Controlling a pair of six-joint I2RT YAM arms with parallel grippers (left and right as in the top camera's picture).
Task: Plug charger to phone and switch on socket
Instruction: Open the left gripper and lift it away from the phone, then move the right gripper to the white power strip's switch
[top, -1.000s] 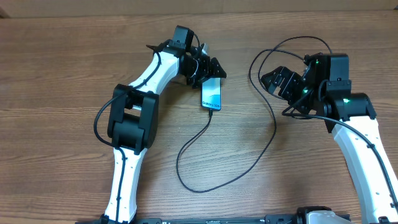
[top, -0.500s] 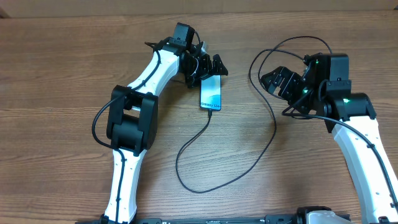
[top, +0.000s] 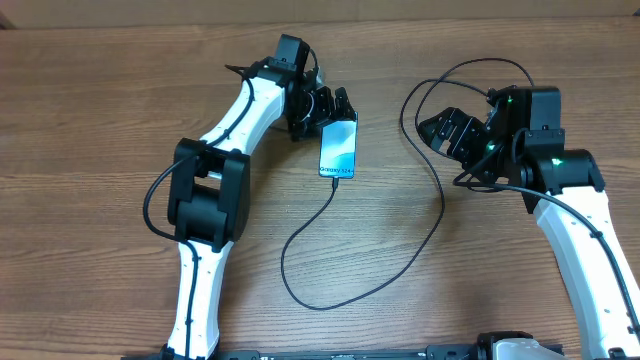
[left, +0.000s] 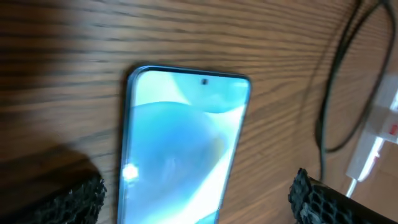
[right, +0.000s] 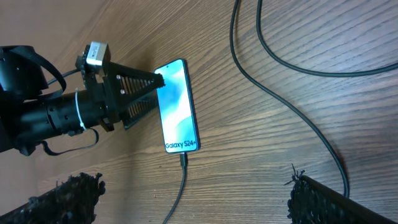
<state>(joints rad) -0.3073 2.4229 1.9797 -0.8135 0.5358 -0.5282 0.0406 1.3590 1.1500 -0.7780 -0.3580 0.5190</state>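
The phone (top: 339, 150) lies flat on the wooden table with its light blue screen lit. It also shows in the left wrist view (left: 180, 149) and the right wrist view (right: 177, 106). The charger's black cable (top: 300, 235) is plugged into the phone's near end (right: 182, 159) and loops across the table toward the right arm. My left gripper (top: 328, 106) is open at the phone's far end, its fingers (left: 199, 205) either side of the phone, apart from it. My right gripper (top: 450, 130) is open and empty (right: 199, 199). Part of the right arm's pale wrist camera with a red mark shows at the right edge; in the overhead view it is hidden by the right arm.
The cable makes a wide loop (top: 430, 225) between the two arms and a second loop (top: 450, 75) at the back right. A cardboard-coloured edge (top: 400, 8) runs along the back of the table.
My left gripper has shifted slightly to the left, and the phone has turned a little with it. The right arm has not moved.
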